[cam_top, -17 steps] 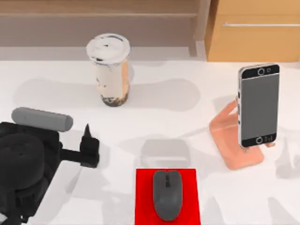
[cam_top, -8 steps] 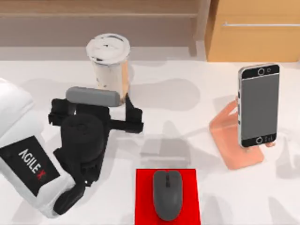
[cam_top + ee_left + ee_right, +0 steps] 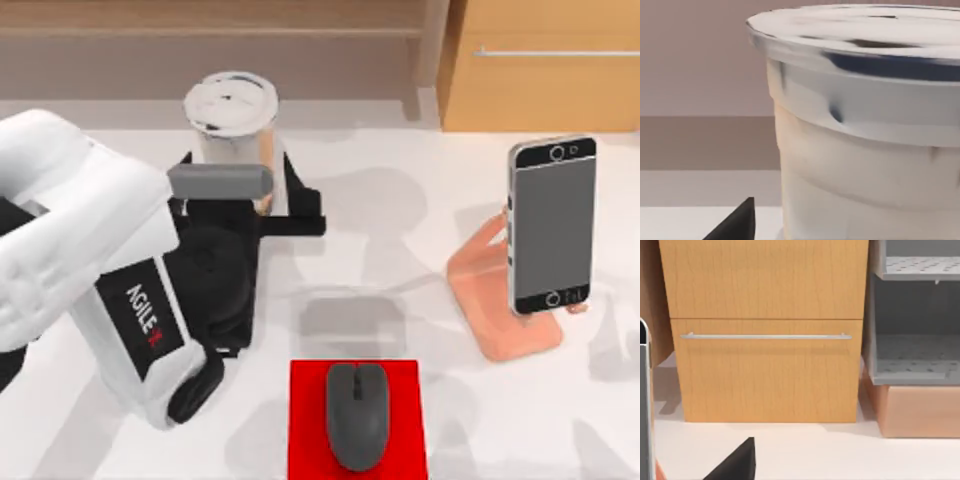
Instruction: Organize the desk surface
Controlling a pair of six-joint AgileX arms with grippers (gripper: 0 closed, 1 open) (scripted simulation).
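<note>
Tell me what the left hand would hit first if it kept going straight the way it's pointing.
Most likely the lidded drink cup: the left hand points right at it, already close, though the remaining gap is hard to judge.

cup (image 3: 865, 165) close up, white lid | dark tip (image 3: 737, 225), probably gripper finger, beside it

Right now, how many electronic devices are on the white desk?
2. The grey mouse lies on the red mat at the front; the phone leans upright in its orange stand on the right.
</note>
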